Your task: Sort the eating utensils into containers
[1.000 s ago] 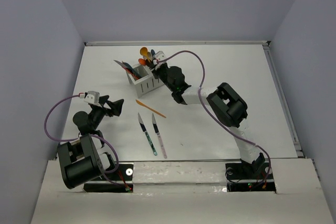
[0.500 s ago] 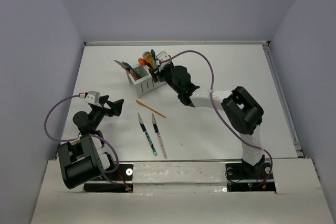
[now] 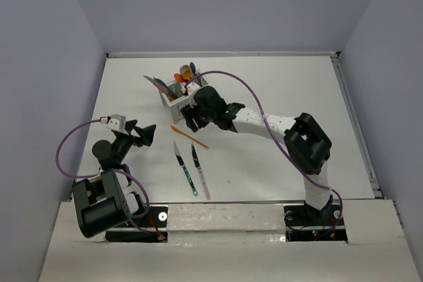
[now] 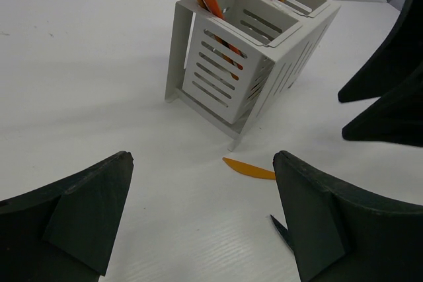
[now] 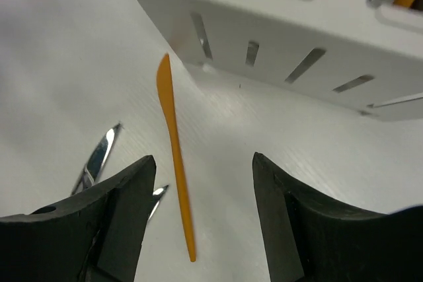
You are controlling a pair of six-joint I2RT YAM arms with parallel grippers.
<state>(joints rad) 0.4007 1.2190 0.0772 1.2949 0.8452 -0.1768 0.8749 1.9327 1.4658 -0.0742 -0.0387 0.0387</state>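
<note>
The white perforated caddy point(image 3: 173, 100) stands at the back left of the table with orange and blue utensils point(image 3: 184, 70) upright in it. An orange knife point(image 3: 190, 137) lies in front of it. Nearer the arms lie two metal-bladed knives, one teal-handled point(image 3: 186, 169), one pink-handled point(image 3: 200, 172). My right gripper point(image 3: 192, 119) hangs open just in front of the caddy point(image 5: 297, 31). The orange knife point(image 5: 175, 163) lies below the gap between its fingers and nothing is held between them. My left gripper point(image 3: 143, 135) is open and empty to the left. It faces the caddy point(image 4: 251, 51) and the orange knife point(image 4: 249, 169).
White walls close the table at the back and both sides. The right arm's white links point(image 3: 307, 140) stretch across the middle right. The right gripper's fingers point(image 4: 390, 90) show at the right edge of the left wrist view. Two blade tips point(image 5: 99, 153) lie left of the right gripper.
The right gripper has opened and swung from above the caddy down and to the front, to a spot over the orange knife. The left arm has not moved.
</note>
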